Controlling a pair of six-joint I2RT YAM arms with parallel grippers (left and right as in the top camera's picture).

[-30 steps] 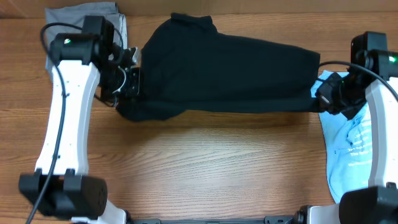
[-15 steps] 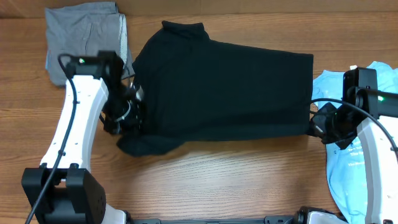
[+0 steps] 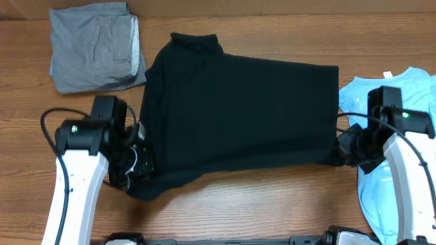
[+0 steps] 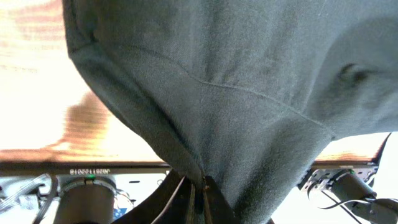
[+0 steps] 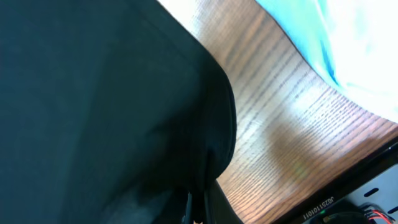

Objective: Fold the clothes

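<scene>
The clothes are chiefly a black T-shirt (image 3: pixel 238 109) spread across the middle of the table, collar at the far left. My left gripper (image 3: pixel 141 162) is shut on its near-left edge; in the left wrist view the black fabric (image 4: pixel 205 81) gathers to a pinch between the jaws of the left gripper (image 4: pixel 202 190). At the near-right corner my right gripper (image 3: pixel 343 146) is shut on the cloth. In the right wrist view the dark cloth (image 5: pixel 93 93) runs down into the shut right gripper (image 5: pixel 198 205).
A folded grey garment (image 3: pixel 95 47) lies at the far left corner. A light-blue T-shirt (image 3: pixel 354 95) with white print lies at the right, partly under my right arm, and shows in the right wrist view (image 5: pixel 348 43). Bare wood (image 3: pixel 252 204) runs along the front.
Both arms have moved toward the table's near edge, pulling the black T-shirt's lower edge with them. The shirt now lies flatter and covers more of the table.
</scene>
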